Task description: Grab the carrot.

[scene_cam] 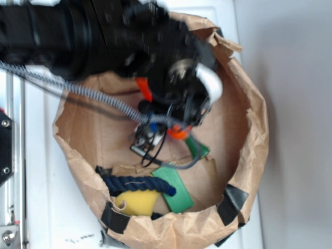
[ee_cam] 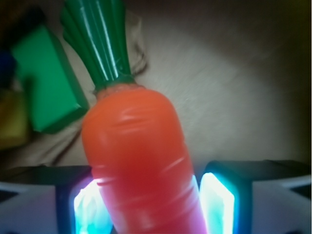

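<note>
We look down on a white tabletop (scene_cam: 41, 171) holding a crumpled brown paper bag (scene_cam: 249, 104) rolled down into a shallow bowl. Inside it our gripper (ee_cam: 146, 200) sits low, its lit pads (ee_cam: 217, 200) pressed close on either side of the carrot (ee_cam: 139, 161), so we judge the grasp made. The carrot's green stem (ee_cam: 100, 44) points away from the wrist, toward a flat green block (ee_cam: 44, 83). Near the bag's front wall, a dark blue rope (scene_cam: 137, 184) lies over a yellow piece (scene_cam: 137, 202), clear of the grip.
</note>
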Tool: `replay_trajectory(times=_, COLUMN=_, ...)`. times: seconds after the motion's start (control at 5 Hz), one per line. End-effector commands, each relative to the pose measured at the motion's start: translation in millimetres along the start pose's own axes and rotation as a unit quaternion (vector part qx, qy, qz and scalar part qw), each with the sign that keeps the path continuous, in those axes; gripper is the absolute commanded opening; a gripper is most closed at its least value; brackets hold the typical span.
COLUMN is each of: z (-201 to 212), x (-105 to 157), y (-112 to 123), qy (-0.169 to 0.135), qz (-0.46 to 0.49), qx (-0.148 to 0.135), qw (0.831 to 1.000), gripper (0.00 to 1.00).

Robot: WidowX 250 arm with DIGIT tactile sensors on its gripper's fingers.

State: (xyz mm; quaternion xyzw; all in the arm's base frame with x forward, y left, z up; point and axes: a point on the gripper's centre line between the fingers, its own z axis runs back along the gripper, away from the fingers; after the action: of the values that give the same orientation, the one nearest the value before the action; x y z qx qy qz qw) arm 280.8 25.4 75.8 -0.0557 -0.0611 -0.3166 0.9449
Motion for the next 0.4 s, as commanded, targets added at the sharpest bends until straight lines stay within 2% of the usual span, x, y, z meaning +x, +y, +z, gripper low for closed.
replay_trajectory(times=0.0, z=72, x=15, y=3, qy=-0.038, qz=0.025, qx=0.013, qw=0.999, gripper=0.00)
replay_trajectory(times=0.2, z=86, x=16, y=-5, qy=-0.022, qz=0.126, qx=0.045, qw=0.991, gripper=0.00)
